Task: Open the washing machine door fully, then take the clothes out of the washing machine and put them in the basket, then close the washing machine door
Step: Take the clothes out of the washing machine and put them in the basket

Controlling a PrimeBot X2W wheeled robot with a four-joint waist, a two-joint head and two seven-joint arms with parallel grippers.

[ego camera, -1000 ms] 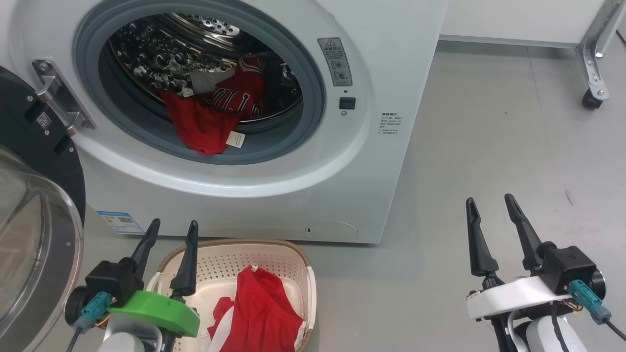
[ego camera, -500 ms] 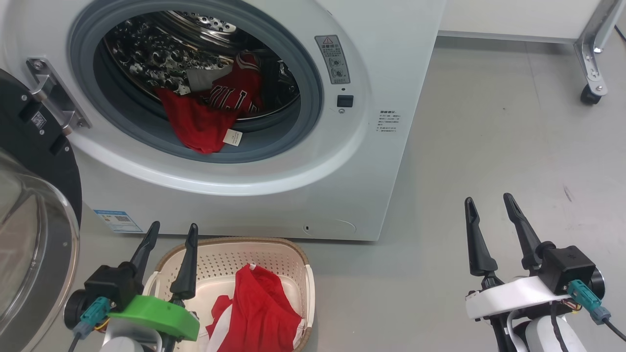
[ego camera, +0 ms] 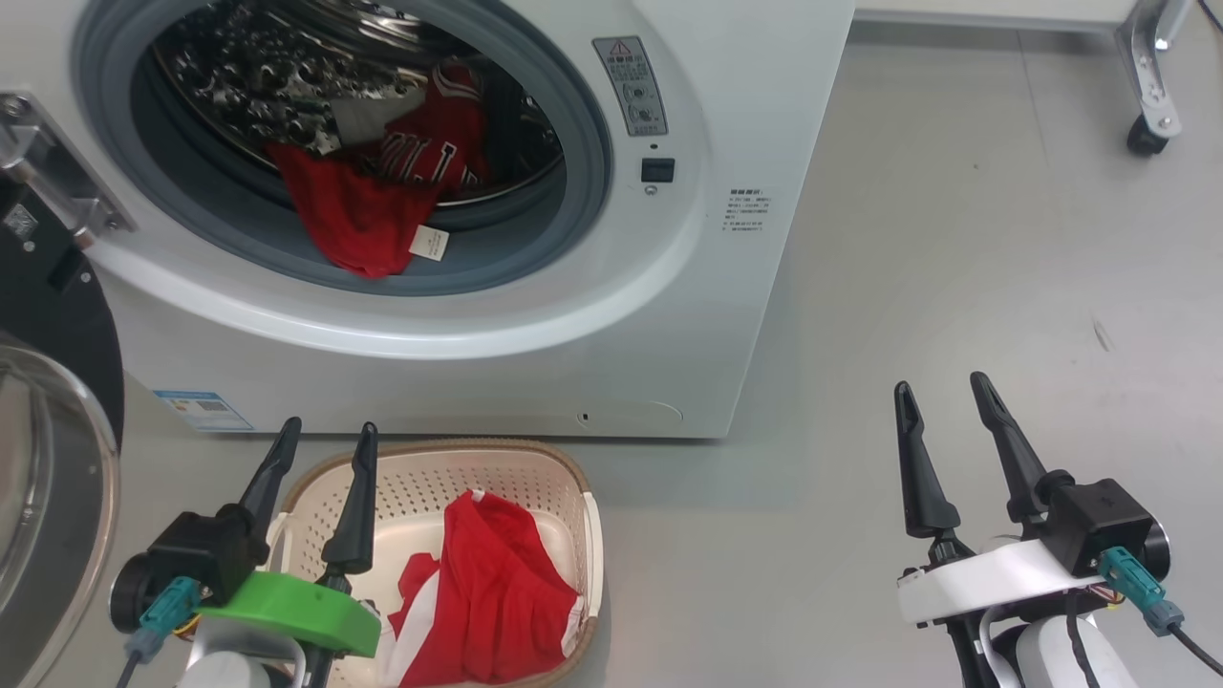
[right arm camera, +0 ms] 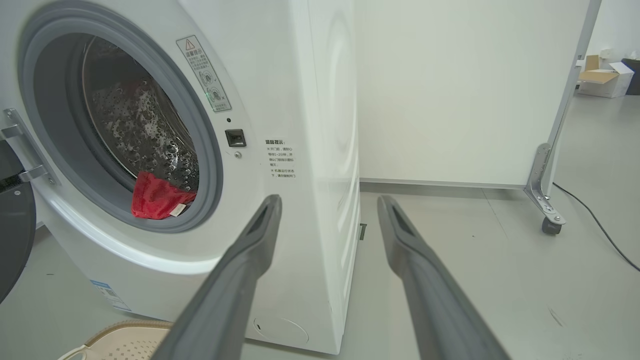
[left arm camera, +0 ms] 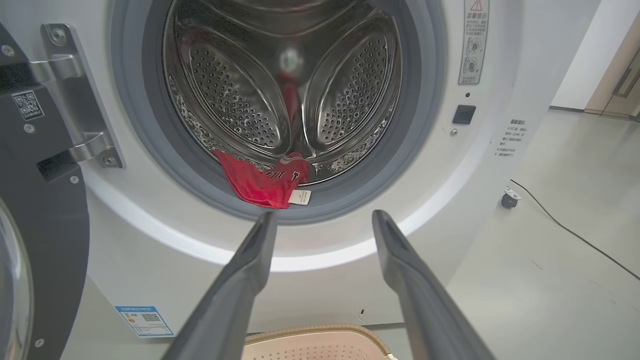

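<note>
The white washing machine (ego camera: 726, 115) stands open, and its black-rimmed glass door (ego camera: 48, 449) is swung out at the far left. Red clothes (ego camera: 368, 205) with a white tag hang over the grey drum mouth; the left wrist view shows those clothes (left arm camera: 262, 177) and the right wrist view shows them too (right arm camera: 157, 196). A further red garment (ego camera: 487, 602) lies in the cream basket (ego camera: 420, 463) on the floor before the machine. My left gripper (ego camera: 325, 435) hovers open over the basket's left side. My right gripper (ego camera: 941, 387) is open and empty over bare floor to the right.
Grey floor (ego camera: 955, 239) spreads to the machine's right. A metal frame leg on a caster (ego camera: 1144, 134) stands at the far right, with a cable (right arm camera: 595, 225) on the floor beside it. A white wall (right arm camera: 450, 90) lies behind.
The whole head picture has shifted up and to the left, so the camera has moved. Both grippers stay open, and the clothes and the basket lie as before.
</note>
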